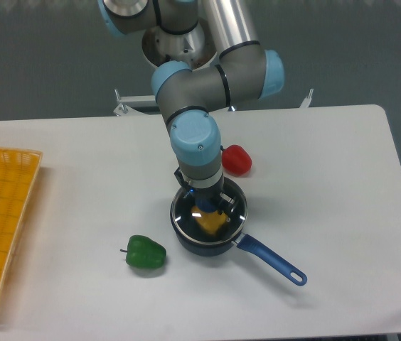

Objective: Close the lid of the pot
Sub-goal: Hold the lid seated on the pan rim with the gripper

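White table (343,177) carries the pot (186,234) near centre, handle pointing right and near. Gripper (207,206) is clamped on the lid's knob; the lid (234,209) sits over the pot mouth. Yellow item inside. Green pepper (146,251) left, red pepper (237,159) far, basket (1,213) far left.

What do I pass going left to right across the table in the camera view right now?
Yellow mesh basket → green bell pepper → dark saucepan under the glass lid → red pepper → the pan's blue handle end.
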